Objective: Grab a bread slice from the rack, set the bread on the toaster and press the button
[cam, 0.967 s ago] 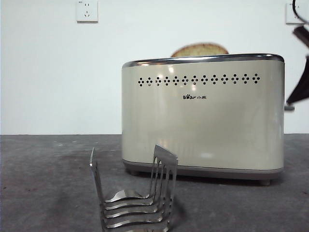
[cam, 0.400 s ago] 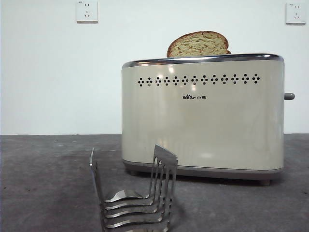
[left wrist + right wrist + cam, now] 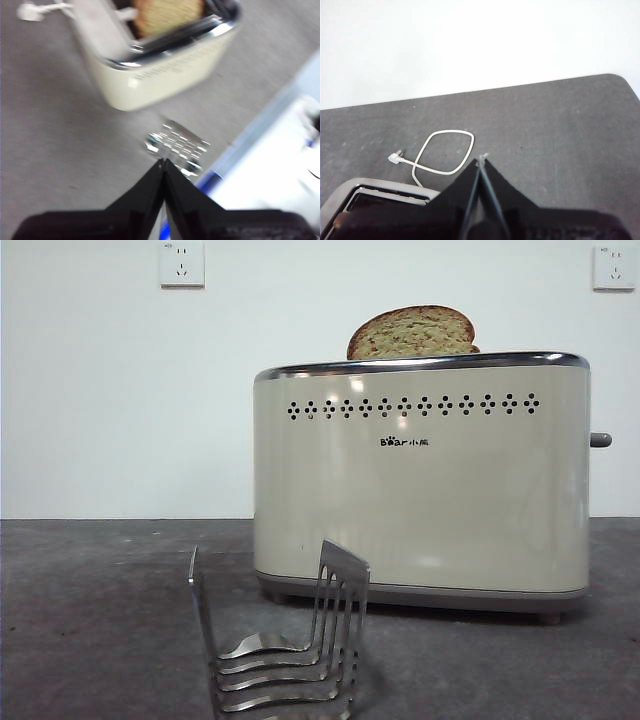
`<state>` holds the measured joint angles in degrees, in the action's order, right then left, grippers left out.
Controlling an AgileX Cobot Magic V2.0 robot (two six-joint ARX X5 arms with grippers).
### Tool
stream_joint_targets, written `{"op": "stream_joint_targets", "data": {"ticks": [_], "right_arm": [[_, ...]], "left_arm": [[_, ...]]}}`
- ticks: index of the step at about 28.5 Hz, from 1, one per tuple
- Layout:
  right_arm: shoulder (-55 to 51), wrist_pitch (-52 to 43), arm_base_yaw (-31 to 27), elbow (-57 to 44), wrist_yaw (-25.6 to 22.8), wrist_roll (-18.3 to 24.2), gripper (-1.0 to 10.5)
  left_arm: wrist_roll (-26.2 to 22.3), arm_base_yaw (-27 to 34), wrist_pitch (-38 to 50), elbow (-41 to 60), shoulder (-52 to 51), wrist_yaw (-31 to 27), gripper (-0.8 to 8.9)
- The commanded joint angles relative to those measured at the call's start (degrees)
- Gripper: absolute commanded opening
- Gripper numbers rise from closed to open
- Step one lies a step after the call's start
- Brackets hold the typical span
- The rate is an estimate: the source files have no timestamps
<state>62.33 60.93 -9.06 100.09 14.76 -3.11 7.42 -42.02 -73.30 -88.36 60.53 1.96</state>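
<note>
I see slice of bread (image 3: 411,333) standing in toaster (image 3: 420,480), rack (image 3: 285,650) bare; left claw (image 3: 164,162) and right claw (image 3: 480,161) both clenched, holding nothing.

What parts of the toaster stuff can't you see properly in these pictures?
- Bread: front view shows only its top; the toaster hides the rest.
- Rack: its bottom is cut off by the front view's lower edge; in the left wrist view it is blurred.
- Button: tiny in the front view; you cannot tell if it is pressed.
- Toaster slots: mostly hidden behind the right gripper.
</note>
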Motion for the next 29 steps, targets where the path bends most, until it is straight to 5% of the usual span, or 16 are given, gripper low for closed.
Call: {"op": "stream_joint_targets", "data": {"ticks": [1, 4, 9, 12, 21, 25, 29], "right_arm": [[0.59, 1.66, 0.04, 0.04, -0.26, 0.44, 0.0], [1.18, 4.79, 0.04, 0.04, -0.28, 0.42, 0.0], [3.58, 11.76, 0.04, 0.04, -0.63, 0.42, 0.0], [5.51, 15.69, 0.04, 0.04, -0.96, 0.42, 0.0], [13.62, 16.68, 0.04, 0.02, -4.13, 0.42, 0.0], [17.46, 16.22, 0.04, 0.02, -4.63, 0.42, 0.0], [20.28, 13.81, 0.04, 0.02, -4.76, 0.42, 0.0]], "left_arm": [[-14.43, 8.41, 9.60, 8.00, -5.42, 1.68, -0.04], [-21.20, 18.32, 28.46, 23.02, -14.25, 2.97, -0.04], [-21.14, 31.28, 60.24, 50.40, -30.05, -0.92, -0.04], [-20.28, 34.45, 70.14, 64.08, -38.25, -4.81, -0.04], [-4.70, 35.74, 72.59, 87.54, -57.75, -4.52, -0.04], [-5.64, 35.78, 63.78, 87.93, -60.28, -4.46, -0.03], [-10.60, 35.78, 63.82, 87.93, -60.33, -4.50, -0.03]]}}
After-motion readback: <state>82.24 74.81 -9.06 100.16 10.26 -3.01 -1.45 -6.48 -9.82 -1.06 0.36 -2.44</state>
